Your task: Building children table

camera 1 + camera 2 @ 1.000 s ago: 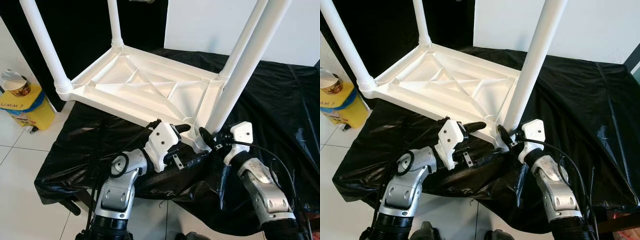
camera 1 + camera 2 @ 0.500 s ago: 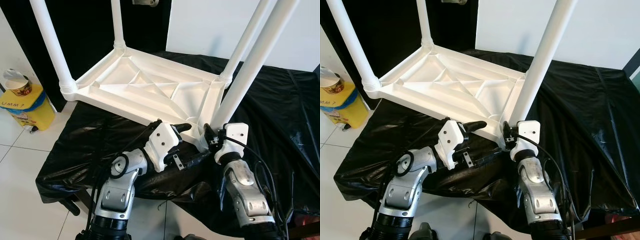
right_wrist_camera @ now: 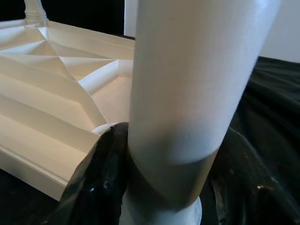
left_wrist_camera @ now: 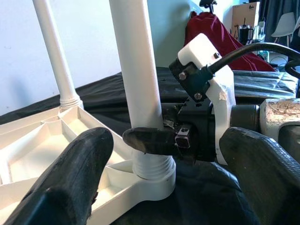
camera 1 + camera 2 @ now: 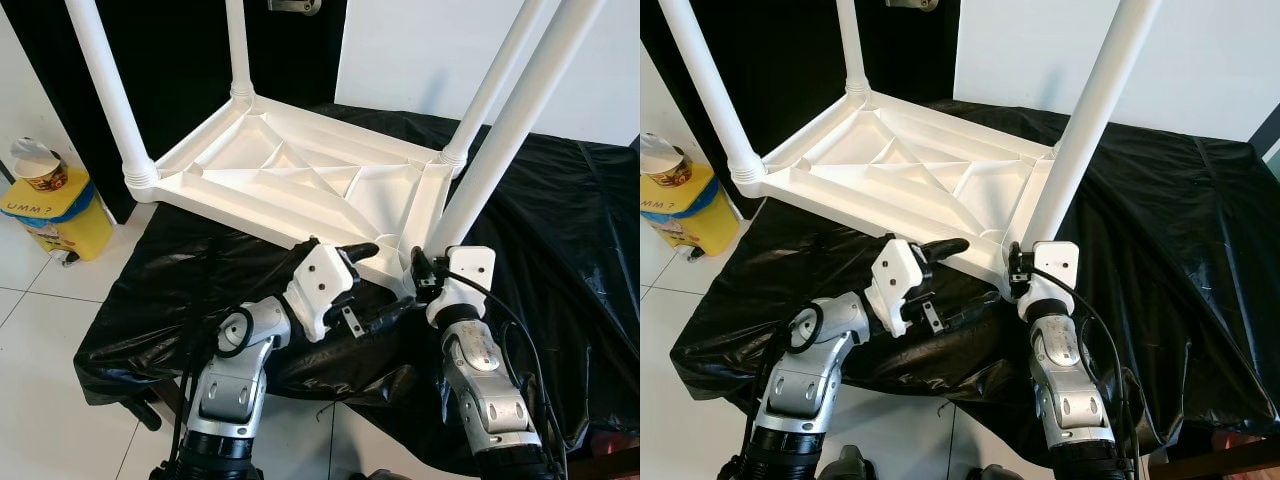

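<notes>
A white plastic children's table (image 5: 300, 175) lies upside down on a black plastic sheet (image 5: 560, 230), its four legs pointing up. The robot's right hand (image 5: 1016, 272) is at the base of the nearest leg (image 5: 510, 140), where that leg meets the corner socket of the table. Its black fingers (image 3: 101, 178) are pressed against the sides of the leg just above the threaded collar, pinching it; the wrist view shows one finger flat against the white tube.

The left hand (image 5: 368, 280) sits just to the left of the same corner, its fingers spread wide. The upper finger (image 5: 355, 250) lies over the table's front edge, while the lower one (image 5: 385, 315) is in the air above the black sheet, and nothing is held between them. From the left wrist view, the leg (image 4: 138, 84) stands upright directly ahead, with the right hand clamped around it from the right side.

A yellow container (image 5: 50, 215) with a paper cup (image 5: 38, 165) on top stands on the tiled floor (image 5: 40, 330), well apart to the left.
</notes>
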### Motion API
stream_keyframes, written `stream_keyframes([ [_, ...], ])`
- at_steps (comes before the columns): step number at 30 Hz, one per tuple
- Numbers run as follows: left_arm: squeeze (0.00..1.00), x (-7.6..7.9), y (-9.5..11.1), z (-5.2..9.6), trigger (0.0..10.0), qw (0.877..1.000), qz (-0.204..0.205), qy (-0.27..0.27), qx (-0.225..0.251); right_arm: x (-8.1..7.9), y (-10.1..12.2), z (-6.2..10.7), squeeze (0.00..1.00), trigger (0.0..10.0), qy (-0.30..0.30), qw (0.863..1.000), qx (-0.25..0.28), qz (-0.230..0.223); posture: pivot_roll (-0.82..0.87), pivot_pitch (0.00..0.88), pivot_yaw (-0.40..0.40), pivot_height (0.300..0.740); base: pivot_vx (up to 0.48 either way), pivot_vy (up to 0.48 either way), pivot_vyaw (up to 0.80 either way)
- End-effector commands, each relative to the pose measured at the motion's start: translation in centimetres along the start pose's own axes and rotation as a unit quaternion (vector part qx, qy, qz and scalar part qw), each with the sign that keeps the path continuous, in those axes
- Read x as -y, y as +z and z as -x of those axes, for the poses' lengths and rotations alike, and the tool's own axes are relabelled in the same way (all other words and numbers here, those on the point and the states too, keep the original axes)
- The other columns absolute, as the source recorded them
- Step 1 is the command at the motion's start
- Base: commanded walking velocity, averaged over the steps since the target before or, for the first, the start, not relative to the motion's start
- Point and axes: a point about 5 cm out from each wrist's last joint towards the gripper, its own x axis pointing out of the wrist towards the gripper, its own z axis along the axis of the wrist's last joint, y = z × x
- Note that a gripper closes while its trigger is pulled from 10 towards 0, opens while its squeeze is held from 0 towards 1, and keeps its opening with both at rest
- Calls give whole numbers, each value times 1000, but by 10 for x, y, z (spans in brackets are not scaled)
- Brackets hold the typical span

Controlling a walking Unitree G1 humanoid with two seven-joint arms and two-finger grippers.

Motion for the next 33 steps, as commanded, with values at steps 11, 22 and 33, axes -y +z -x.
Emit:
stream_keyframes([
  [11, 0, -10, -2, 1, 10000, 992, -1, 126, -3, 21, 11, -5, 1000, 10000, 47, 998, 32, 15, 115, 12, -127, 740, 0, 0, 0],
  [22, 0, -11, -3, 3, 10000, 992, -3, 123, -4, 20, 20, -8, 0, 10000, 228, 973, 42, 9, 113, 23, -125, 740, 0, 0, 0],
  [33, 0, -13, -2, 2, 10000, 992, -2, 122, -2, 34, 14, -20, 0, 0, 272, 961, 25, 48, 111, 24, -127, 740, 0, 0, 0],
])
